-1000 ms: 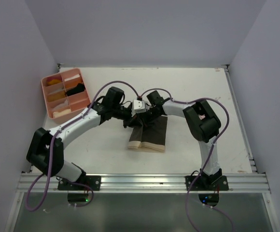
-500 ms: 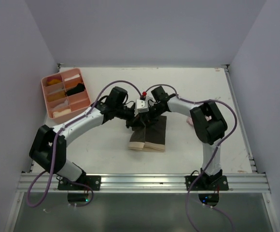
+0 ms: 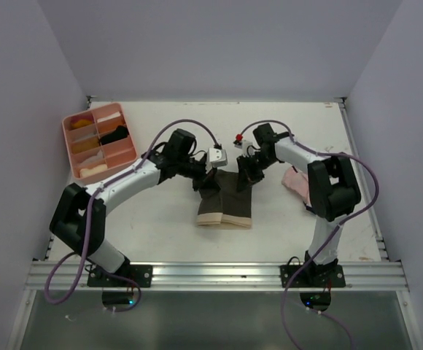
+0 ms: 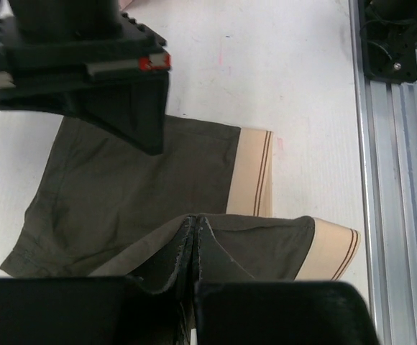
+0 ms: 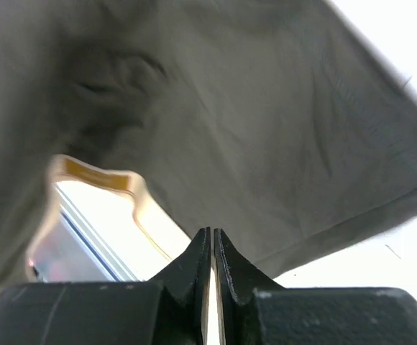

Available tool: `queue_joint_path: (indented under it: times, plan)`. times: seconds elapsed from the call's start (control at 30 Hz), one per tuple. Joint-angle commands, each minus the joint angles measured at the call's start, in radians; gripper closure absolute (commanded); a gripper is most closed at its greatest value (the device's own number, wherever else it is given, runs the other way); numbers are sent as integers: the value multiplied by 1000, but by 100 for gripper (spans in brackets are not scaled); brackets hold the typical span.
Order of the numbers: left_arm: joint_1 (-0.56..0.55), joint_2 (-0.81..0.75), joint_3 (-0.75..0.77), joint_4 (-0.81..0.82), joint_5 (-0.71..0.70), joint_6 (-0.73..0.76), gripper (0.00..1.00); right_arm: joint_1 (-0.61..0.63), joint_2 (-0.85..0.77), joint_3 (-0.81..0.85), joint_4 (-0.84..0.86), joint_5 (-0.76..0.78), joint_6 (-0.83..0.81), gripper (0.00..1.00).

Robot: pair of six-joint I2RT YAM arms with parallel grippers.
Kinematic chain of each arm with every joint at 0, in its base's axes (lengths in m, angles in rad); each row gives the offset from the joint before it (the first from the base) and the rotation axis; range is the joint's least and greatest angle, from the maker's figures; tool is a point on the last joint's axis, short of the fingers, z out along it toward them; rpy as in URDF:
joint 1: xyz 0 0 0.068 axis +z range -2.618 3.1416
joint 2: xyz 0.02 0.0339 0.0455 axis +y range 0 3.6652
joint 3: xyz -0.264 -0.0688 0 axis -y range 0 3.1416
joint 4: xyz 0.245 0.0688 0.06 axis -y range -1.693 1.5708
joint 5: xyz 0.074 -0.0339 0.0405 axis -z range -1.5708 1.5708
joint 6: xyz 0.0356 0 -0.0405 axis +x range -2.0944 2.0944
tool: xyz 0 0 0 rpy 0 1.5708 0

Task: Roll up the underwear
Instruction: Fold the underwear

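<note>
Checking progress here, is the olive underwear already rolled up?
No, the olive underwear is spread open across the table, with no roll formed in it.

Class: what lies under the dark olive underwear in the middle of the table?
The white table shows all round the dark olive underwear, which rests on it; whatever is beneath the cloth is covered.

A lab test cell: plain pale walls (image 3: pixel 219 44) boxing a white table (image 3: pixel 157 230).
</note>
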Motion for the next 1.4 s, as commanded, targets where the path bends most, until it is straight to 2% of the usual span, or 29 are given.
queue_joint_path:
  times: [0.0,0.17,0.57,0.73,0.9,1.07,1.37]
  plan:
    - [-16,45,77,60,-21,-19,100,7,49,-49,7,13,-63,91]
    - [-54,116,120,92,-49,-31,100,7,133,-41,41,-16,-48,92]
    - [-172,271,175,233,-89,-85,100,7,159,-22,48,-44,-50,92]
    - [-186,320,203,279,-79,-134,100,7,163,-29,62,-70,-27,92]
    - [-188,339,206,307,-78,-172,100,-24,111,-5,7,-116,-10,92]
    - [-186,334,185,313,-89,-172,100,-58,17,17,-62,-84,-25,90]
    - [-186,383,212,289,-92,-138,100,-75,0,6,-87,-46,-86,90]
